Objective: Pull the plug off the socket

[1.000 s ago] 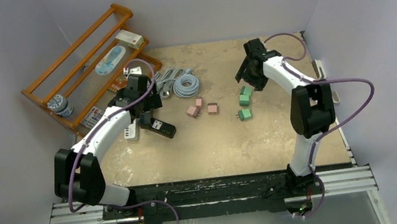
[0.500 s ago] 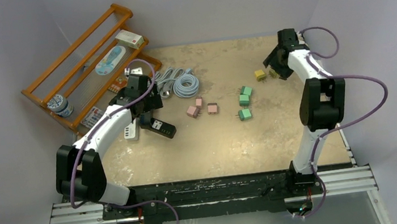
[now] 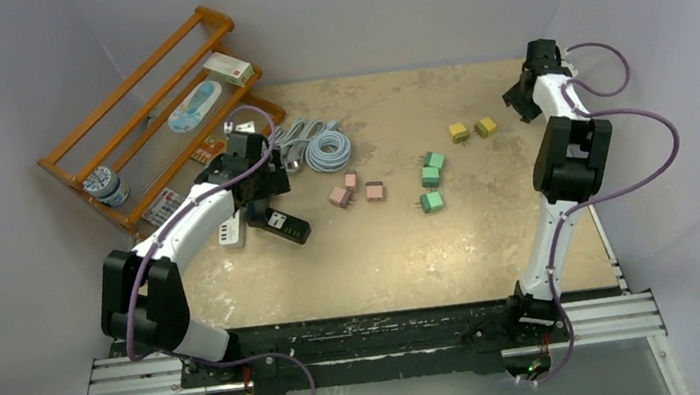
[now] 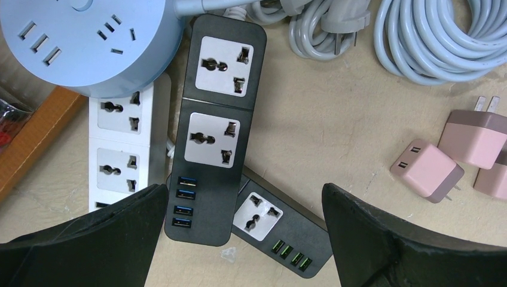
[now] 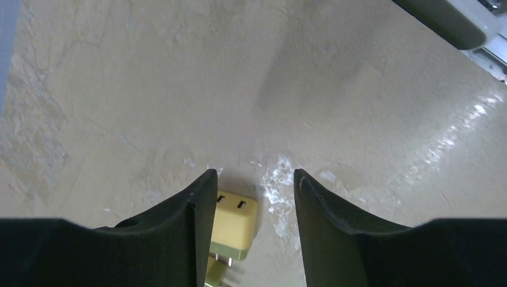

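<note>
A black power strip [image 4: 215,128] lies on a second black strip [image 4: 281,230], beside a white strip [image 4: 119,137] and a round blue socket [image 4: 89,42]. Every socket in the left wrist view is empty. My left gripper [image 4: 244,190] hangs open just above these strips [image 3: 284,228], holding nothing. Two yellow plugs [image 3: 458,132] [image 3: 485,126] lie loose on the table at the far right. My right gripper [image 3: 523,101] hovers to the right of them, near the far right edge. In the right wrist view it [image 5: 253,174] is open and empty, one yellow plug [image 5: 236,224] on the table below, partly behind its left finger.
Pink plugs [image 3: 339,197] and green plugs [image 3: 431,175] lie mid-table. Coiled grey cables [image 3: 328,148] sit behind the strips. A wooden rack [image 3: 154,111] with small items stands at the far left. The table's metal side rail [image 5: 454,24] runs close to the right gripper.
The right arm swung from above the green plugs to the far right edge, uncovering two yellow plugs on the table, and its jaws narrowed. The left arm stayed put.
</note>
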{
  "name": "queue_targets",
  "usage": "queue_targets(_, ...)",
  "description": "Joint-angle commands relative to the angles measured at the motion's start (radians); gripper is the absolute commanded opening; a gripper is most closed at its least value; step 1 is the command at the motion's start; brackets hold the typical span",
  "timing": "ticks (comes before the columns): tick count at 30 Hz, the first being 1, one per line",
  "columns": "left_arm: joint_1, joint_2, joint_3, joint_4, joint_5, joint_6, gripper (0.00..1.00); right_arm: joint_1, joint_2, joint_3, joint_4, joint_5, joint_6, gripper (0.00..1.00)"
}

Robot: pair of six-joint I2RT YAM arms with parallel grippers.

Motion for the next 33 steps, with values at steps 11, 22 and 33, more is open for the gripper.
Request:
queue_targets(11, 0.006, -0.02, 0.034, 0.026, -0.005, 0.009, 1.0, 0.056, 0.092, 0.027, 0.028, -0.058, -0.009, 0.46)
queue_targets(22, 0.006, -0.05, 0.025, 0.024, 0.005, 0.012, 1.0, 0.19, 0.1, 0.01, 0.013, -0.065, 0.05, 0.34)
queue_targets(33, 0.006, -0.121, -0.005, 0.026, 0.02, 0.016, 1.0, 0.322, 0.036, -0.081, 0.039, -0.057, 0.167, 0.33)
